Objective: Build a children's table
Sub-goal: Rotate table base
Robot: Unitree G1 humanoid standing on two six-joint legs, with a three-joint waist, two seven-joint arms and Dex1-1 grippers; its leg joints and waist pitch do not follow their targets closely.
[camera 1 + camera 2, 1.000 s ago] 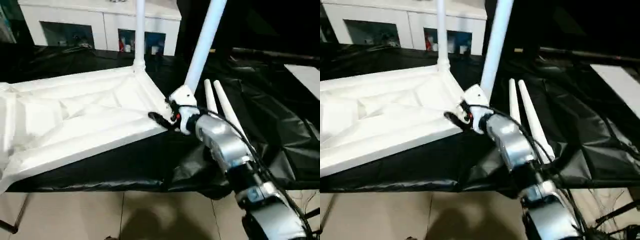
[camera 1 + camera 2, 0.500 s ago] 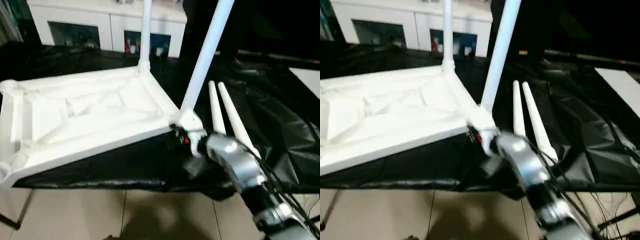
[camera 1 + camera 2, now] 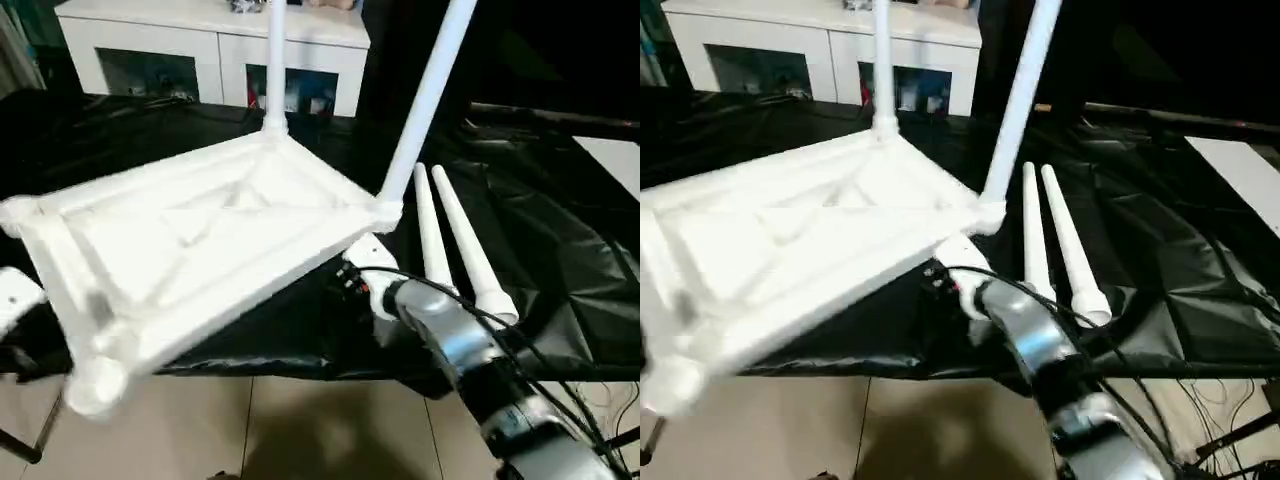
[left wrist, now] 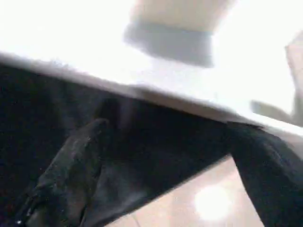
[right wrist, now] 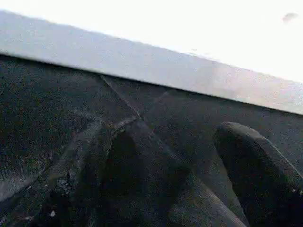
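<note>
The children's table tabletop (image 3: 200, 240) lies underside up on the black sheet, tilted, with its near left corner (image 3: 90, 385) hanging out past the table's front edge. One leg (image 3: 275, 60) stands in the far corner socket and another leg (image 3: 425, 100) in the right corner socket. Two loose legs (image 3: 428, 235) (image 3: 465, 250) lie side by side to the right. My right gripper (image 5: 163, 130) is open, just under the tabletop's right edge near that corner. My left gripper (image 4: 165, 127) is open below the tabletop's left edge, with nothing between its fingers.
A white cabinet (image 3: 210, 40) with glass doors stands behind the table. The black sheet (image 3: 560, 260) is wrinkled at the right, and a white board (image 3: 615, 155) lies at the far right. Tiled floor (image 3: 300, 420) shows past the front edge.
The tabletop has swung and tipped, its near left corner coming out over the front edge. My right gripper has dropped from the rim to under the right edge.
</note>
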